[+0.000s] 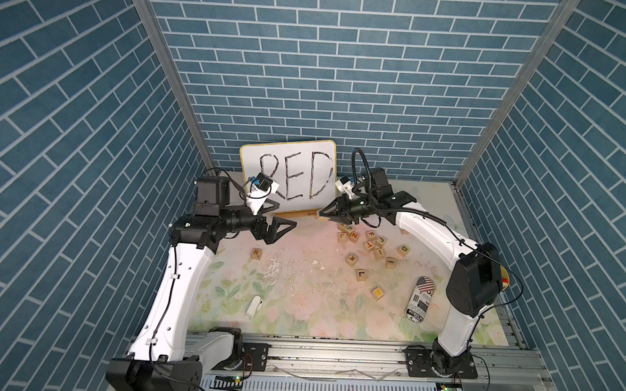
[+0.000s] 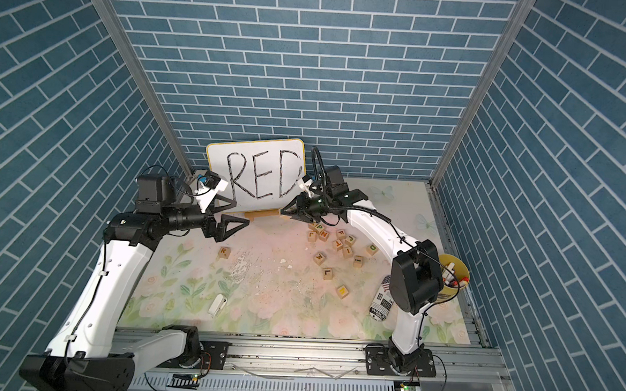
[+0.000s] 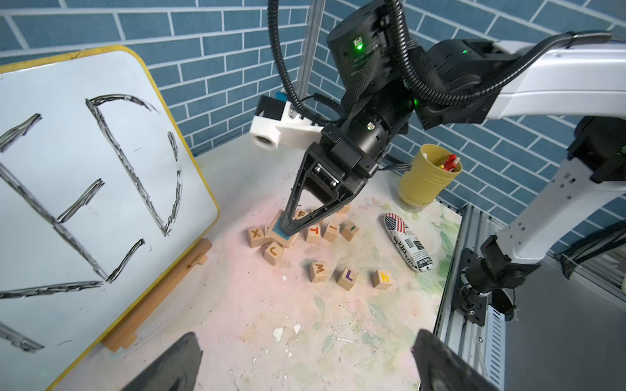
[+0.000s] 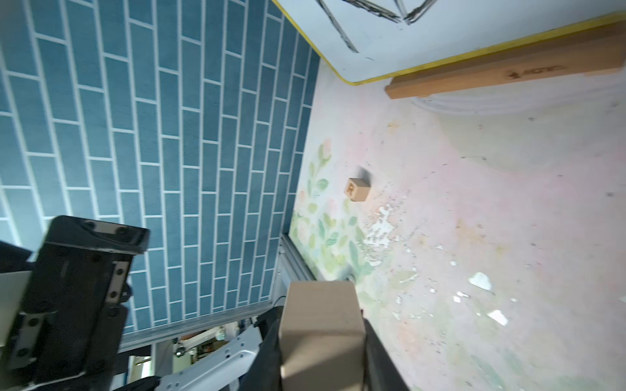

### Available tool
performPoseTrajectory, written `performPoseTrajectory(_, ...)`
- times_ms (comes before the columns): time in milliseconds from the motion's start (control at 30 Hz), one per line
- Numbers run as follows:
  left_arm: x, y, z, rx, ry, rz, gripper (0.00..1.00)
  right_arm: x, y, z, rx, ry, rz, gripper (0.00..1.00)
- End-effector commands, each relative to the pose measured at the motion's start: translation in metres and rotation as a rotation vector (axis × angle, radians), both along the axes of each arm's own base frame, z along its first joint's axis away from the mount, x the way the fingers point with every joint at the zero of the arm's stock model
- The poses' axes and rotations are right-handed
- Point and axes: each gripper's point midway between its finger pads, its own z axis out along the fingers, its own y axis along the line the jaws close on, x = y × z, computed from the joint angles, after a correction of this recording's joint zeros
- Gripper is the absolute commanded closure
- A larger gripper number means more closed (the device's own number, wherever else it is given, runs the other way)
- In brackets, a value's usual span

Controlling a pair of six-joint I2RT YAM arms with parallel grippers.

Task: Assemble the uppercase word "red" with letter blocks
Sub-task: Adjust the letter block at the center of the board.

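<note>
My right gripper (image 1: pixel 321 213) (image 3: pixel 288 231) (image 4: pixel 321 338) is shut on a light-wood letter block (image 4: pixel 321 325) (image 3: pixel 280 234), held tilted at the back edge of the block pile, near the whiteboard's stand. The block shows a teal face and its letter cannot be read. The R block (image 1: pixel 255 253) (image 2: pixel 224 252) (image 4: pixel 356 189) lies alone at the middle left of the mat. The green D block (image 1: pixel 404 249) (image 2: pixel 373 248) sits on the right side of the pile. My left gripper (image 1: pixel 287 214) (image 2: pixel 242 213) (image 3: pixel 310 362) hovers open and empty above and behind the R block.
Several other letter blocks (image 1: pixel 367 242) (image 3: pixel 318 270) lie scattered right of centre. A white board (image 1: pixel 287 173) lettered RED stands at the back. A flag-printed pouch (image 1: pixel 421 299), a yellow cup of markers (image 2: pixel 453 273) and a white clip (image 1: pixel 255 306) also lie on the mat.
</note>
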Motion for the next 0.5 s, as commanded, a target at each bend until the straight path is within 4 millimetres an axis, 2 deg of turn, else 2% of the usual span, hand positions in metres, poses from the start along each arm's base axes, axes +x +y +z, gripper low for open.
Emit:
performPoseTrajectory(0, -0.003, -0.011, 0.010, -0.043, -0.056, -0.085, 0.01, -0.013, 0.008, 0.052, 0.166, 0.029, 0.052, 0.66)
performPoseTrajectory(133, -0.002, -0.014, 0.007, -0.022, -0.109, -0.139, 0.01, -0.014, 0.011, 0.075, 0.229, 0.068, 0.054, 0.66)
performPoseTrajectory(333, -0.005, -0.019, 0.019, -0.020, -0.187, -0.193, 0.01, -0.026, 0.008, 0.121, 0.300, 0.045, 0.067, 0.66)
performPoseTrajectory(467, 0.002, -0.023, 0.023, -0.025, -0.211, -0.197, 0.01, -0.035, 0.012, 0.134, 0.309, 0.041, 0.074, 0.65)
